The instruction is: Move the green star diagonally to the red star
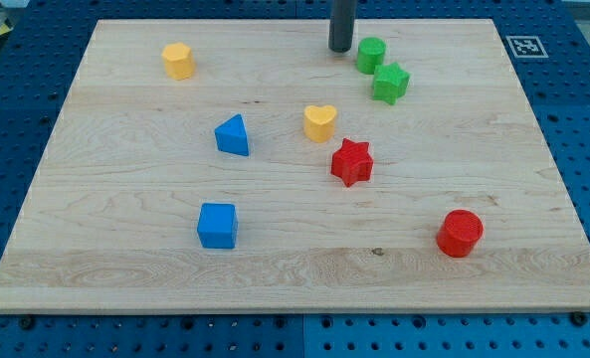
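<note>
The green star (391,83) lies near the view's top, right of centre, touching a green cylinder (371,54) just above and to its left. The red star (352,162) lies below it, near the board's middle, about 80 pixels down and slightly left. My tip (340,49) stands at the view's top, just left of the green cylinder and up-left of the green star, apart from both.
A yellow heart (320,123) sits just up-left of the red star. A blue triangle (233,135), blue cube (218,226), yellow hexagon block (178,61) and red cylinder (460,234) lie on the wooden board (125,288). Blue pegboard surrounds the board.
</note>
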